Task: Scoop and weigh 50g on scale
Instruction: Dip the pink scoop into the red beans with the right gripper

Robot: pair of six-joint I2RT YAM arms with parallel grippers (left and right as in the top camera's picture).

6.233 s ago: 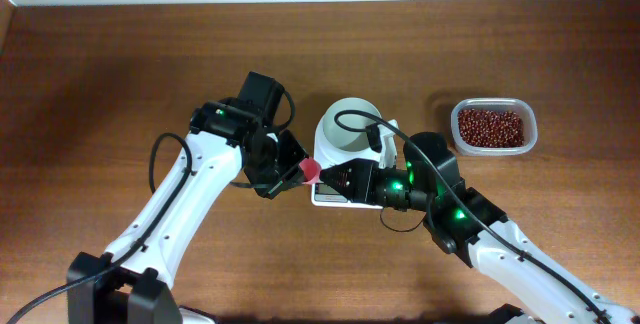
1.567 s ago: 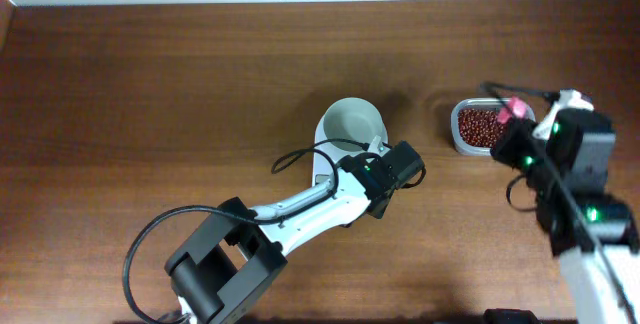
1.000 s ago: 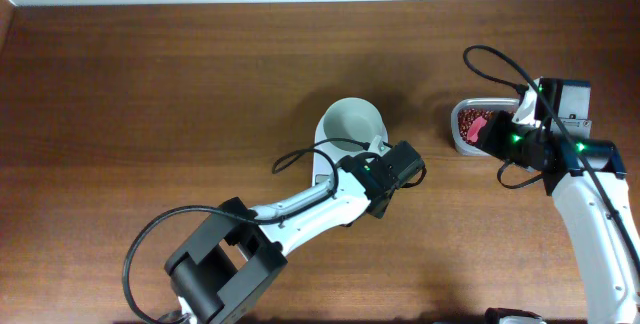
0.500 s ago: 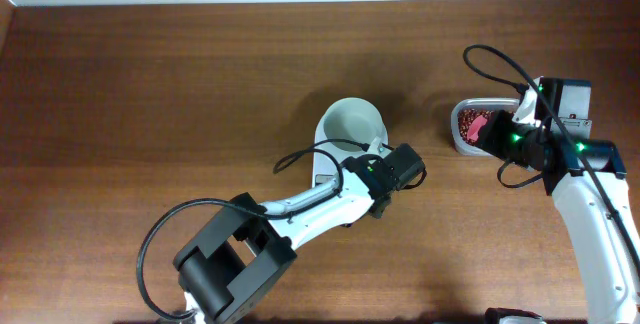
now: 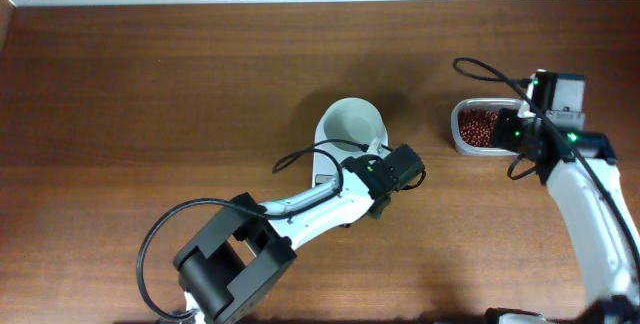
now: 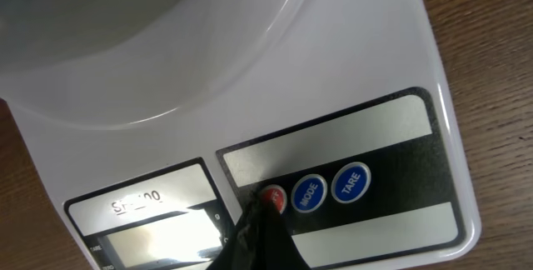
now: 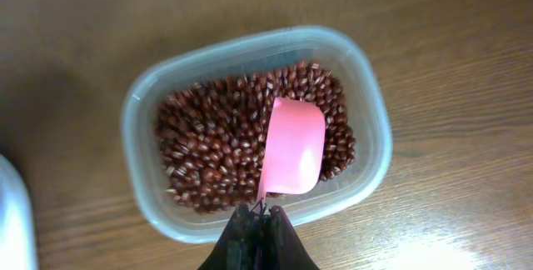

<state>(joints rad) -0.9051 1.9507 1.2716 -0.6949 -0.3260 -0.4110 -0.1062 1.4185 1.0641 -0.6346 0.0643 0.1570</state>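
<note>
Scale point(image 6: 379, 66) button point(image 6: 273, 197) seems touched by closed left end effector point(image 6: 254, 235); right end effector point(image 7: 259, 220) clamps pink spoon point(image 7: 294, 147).

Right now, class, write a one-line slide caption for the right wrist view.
Shut right pincer holds a pink spoon over red-brown beans in a clear tub.

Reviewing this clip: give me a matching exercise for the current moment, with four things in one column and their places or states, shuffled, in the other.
Things
1. round white bowl
2. pink plastic measuring spoon
3. dark reddish-brown beans
4. left gripper

Places or states
A. loose in the clear rectangular plastic tub
B. on the small white digital scale
C. shut, tip at the scale's red button
D. held by the right gripper

Pairs: 1-B, 2-D, 3-A, 4-C.
</note>
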